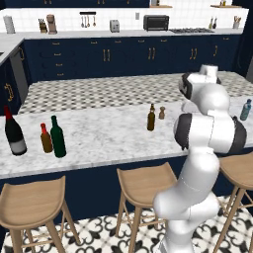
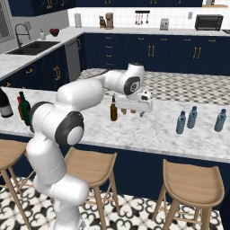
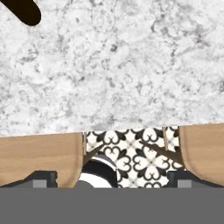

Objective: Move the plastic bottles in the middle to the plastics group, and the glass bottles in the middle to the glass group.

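The two-finger gripper hangs wide open and empty over the white marble counter, just right of the slim brown beer bottle, which stands upright. The small brown shaker stands beyond.

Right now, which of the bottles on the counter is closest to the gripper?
The slim brown beer bottle in the middle of the counter. It stands alone just beside the open gripper; every other bottle stands off toward the counter's ends.
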{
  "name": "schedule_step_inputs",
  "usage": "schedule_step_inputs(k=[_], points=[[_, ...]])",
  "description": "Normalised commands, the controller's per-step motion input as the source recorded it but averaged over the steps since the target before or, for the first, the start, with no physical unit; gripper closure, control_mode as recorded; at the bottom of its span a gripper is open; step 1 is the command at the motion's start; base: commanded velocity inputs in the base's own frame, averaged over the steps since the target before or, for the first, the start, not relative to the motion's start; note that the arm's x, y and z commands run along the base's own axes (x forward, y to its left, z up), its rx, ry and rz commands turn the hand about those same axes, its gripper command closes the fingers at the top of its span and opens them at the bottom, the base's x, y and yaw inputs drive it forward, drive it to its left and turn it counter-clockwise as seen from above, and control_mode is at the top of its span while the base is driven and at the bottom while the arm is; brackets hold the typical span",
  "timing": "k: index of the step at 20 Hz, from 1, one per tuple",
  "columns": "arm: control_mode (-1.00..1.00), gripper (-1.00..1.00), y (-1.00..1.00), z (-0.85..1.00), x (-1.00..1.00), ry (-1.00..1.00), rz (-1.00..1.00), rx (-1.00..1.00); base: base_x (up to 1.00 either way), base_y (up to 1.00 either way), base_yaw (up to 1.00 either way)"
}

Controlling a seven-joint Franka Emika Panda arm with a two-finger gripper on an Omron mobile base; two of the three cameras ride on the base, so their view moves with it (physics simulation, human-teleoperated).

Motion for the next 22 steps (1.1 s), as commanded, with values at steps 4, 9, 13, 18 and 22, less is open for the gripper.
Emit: schedule_step_inputs(k=[4, 9, 13, 18, 22], points=[[-1.00, -1.00, 0.82, 0.13, 0.18, 0.01, 0.42, 0.02, 0.00, 0.00, 0.00], [-1.00, -1.00, 0.72, 0.01, 0.19, -0.14, 0.39, 0.01, 0.00, 0.00, 0.00], [-1.00, -1.00, 0.58, -0.01, 0.40, -0.35, 0.24, 0.12, 0.00, 0.00, 0.00], [-1.00, -1.00, 0.46, 0.00, 0.52, -0.11, 0.02, 0.12, 0.00, 0.00, 0.00], [-1.00, -1.00, 0.47, -0.02, 0.54, -0.07, -0.22, 0.03, 0.00, 0.00, 0.00]])
